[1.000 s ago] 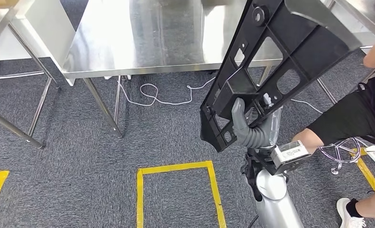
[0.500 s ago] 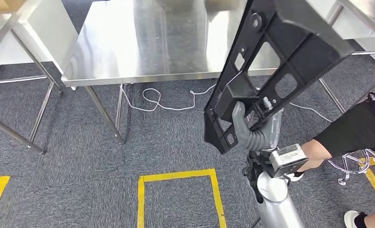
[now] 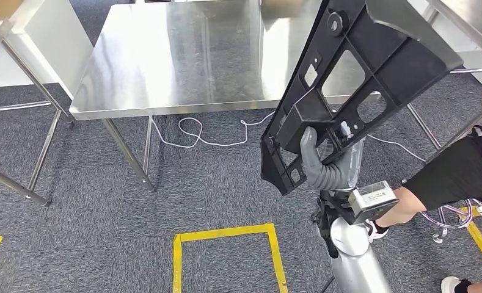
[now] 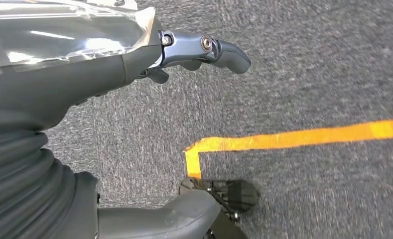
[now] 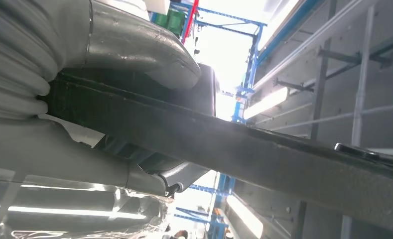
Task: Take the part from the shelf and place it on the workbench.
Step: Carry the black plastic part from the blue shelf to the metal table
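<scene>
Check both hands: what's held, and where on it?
Right hand grips the black plastic part near its lower end, thumb over a rib, above the floor. Left hand holds nothing, fingers apart.

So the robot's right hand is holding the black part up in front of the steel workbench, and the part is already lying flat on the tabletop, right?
Not quite. The right hand does hold the black part in front of the steel workbench, but the head view shows the part tilted in the air, not lying on the tabletop.

R hand [image 5: 109,99] gripping black part [image 5: 264,154], thumb over edge
</scene>
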Available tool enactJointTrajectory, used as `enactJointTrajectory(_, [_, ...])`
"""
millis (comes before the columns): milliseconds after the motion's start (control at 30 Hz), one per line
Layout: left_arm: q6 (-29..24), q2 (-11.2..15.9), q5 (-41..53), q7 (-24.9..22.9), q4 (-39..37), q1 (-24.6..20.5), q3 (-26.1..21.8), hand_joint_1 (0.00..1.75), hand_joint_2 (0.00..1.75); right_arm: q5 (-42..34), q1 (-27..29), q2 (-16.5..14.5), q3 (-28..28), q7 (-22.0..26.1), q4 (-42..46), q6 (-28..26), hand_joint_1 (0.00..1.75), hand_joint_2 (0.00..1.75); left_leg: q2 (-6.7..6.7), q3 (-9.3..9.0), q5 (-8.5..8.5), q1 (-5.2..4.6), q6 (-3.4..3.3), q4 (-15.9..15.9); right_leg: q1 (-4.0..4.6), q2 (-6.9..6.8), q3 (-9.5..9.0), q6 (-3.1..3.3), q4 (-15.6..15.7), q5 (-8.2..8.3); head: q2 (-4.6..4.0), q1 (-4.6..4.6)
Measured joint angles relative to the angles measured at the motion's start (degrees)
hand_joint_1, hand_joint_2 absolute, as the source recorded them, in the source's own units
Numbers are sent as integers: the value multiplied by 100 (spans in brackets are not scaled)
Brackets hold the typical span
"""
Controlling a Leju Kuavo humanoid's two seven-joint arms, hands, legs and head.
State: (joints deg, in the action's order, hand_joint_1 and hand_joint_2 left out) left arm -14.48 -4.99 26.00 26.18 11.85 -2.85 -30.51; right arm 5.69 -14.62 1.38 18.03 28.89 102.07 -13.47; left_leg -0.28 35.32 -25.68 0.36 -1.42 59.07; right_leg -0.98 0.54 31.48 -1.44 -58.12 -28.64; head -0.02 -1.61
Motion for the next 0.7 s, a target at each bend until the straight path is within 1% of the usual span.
enactJointTrajectory(67, [-9, -3, -5, -3, 1, 1, -5, 0, 175, -7, -42, -2, 5, -1, -28, 2, 175, 175, -1, -101, 15, 8, -68, -101, 6, -21, 29, -45, -88, -61, 0, 6])
enactJointTrajectory(100, [-13, -4, -7, -4, 2, 0, -6, 0, 175, -9, -69, -2, 9, -1, -41, 3, 175, 175, 1, -161, 18, 19, -107, -153, 11, -30, 139, -46, -302, -146, 0, 11])
enactJointTrajectory(133, [-15, -6, -8, -5, 2, -2, -7, 0, 175, -12, -87, -1, 13, 0, -56, 3, 175, 175, 5, -198, 6, 20, -140, -177, 4, -36, 329, -33, -639, -257, 0, 17])
enactJointTrajectory(167, [-16, -4, -10, -5, 2, -5, -7, 0, 175, -15, -99, 1, 16, 1, -73, 3, 175, 175, 5, -220, -15, 18, -168, -183, 5, -36, 565, -22, -1027, -369, 0, 20])
enactJointTrajectory(200, [-16, -3, -11, -7, 2, -7, -8, 0, 175, -22, -103, 5, 19, -1, -94, 4, 175, 175, -1, -241, -40, 16, -183, -182, 5, -36, 804, -24, -1381, -447, 0, 22])
enactJointTrajectory(233, [-16, -4, -12, -10, 1, -6, -9, 0, 175, -33, -104, 9, 22, -4, -116, 4, 175, 175, -9, -266, -67, 14, -185, -181, 4, -36, 957, -49, -1559, -441, 0, 23])
enactJointTrajectory(267, [-16, -5, -12, -16, 1, -2, -12, 0, 175, -47, -115, 13, 26, -11, -138, 4, 175, 175, -19, -298, -96, 14, -177, -179, 3, -37, 998, -92, -1520, -342, 0, 25])
enactJointTrajectory(300, [-17, -9, -13, -26, 0, 1, -18, 0, 175, -68, -142, 15, 32, -23, -159, 6, 175, 175, -29, -343, -132, 14, -163, -176, -2, -38, 929, -147, -1266, -157, 0, 30])
enactJointTrajectory(333, [-17, -13, -14, -36, -1, 3, -25, 0, 175, -89, -184, 15, 42, -36, -178, 7, 175, 175, -37, -388, -174, 14, -142, -173, -11, -44, 789, -199, -879, 67, 0, 33])
enactJointTrajectory(367, [-21, -16, -16, -45, -1, 1, -36, 0, 175, -107, -238, 15, 52, -48, -203, 8, 175, 175, -42, -423, -219, 0, -112, -160, -15, -50, 635, -222, -510, 251, 0, 38])
enactJointTrajectory(400, [-27, -19, -19, -54, -1, -6, -46, 0, 175, -123, -293, 12, 65, -62, -228, 10, 175, 175, -47, -445, -261, -16, -82, -146, -23, -52, 515, -206, -227, 377, 0, 42])
enactJointTrajectory(433, [-34, -19, -20, -58, -1, -12, -56, 0, 175, -133, -337, 10, 74, -77, -252, 12, 175, 175, -51, -451, -292, -28, -54, -136, -22, -54, 451, -164, -83, 425, 0, 39])
enactJointTrajectory(500, [-46, -19, -24, -67, -1, -21, -84, 0, 175, -149, -394, 7, 87, -103, -298, 14, 175, 175, -55, -456, -332, -28, -10, -131, -12, -46, 426, -58, -40, 407, 0, 35])
enactJointTrajectory(567, [-49, -16, -32, -74, 1, -22, -110, 0, 175, -158, -459, 6, 104, -112, -336, 14, 175, 175, -45, -442, -409, -1, 49, -51, -29, -39, 392, 14, -31, 373, 0, 25])
enactJointTrajectory(600, [-48, -17, -37, -75, 1, -26, -118, 0, 175, -160, -499, 5, 118, -113, -352, 15, 175, 175, -34, -370, -491, 11, 83, 116, -44, -37, 362, 55, -26, 351, 1, 15])
enactJointTrajectory(633, [-46, -18, -45, -75, 2, -30, -124, 0, 175, -163, -533, 4, 134, -113, -368, 15, 175, 175, -21, -222, -610, 22, 116, 404, -50, -37, 330, 92, -23, 324, 1, 7])
enactJointTrajectory(700, [-39, -20, -58, -73, 2, -28, -134, 0, 175, -170, -563, 4, 171, -117, -405, 17, 175, 175, 1, 246, -860, 35, 159, 1177, -35, -40, 272, 159, -23, 267, 1, -1])
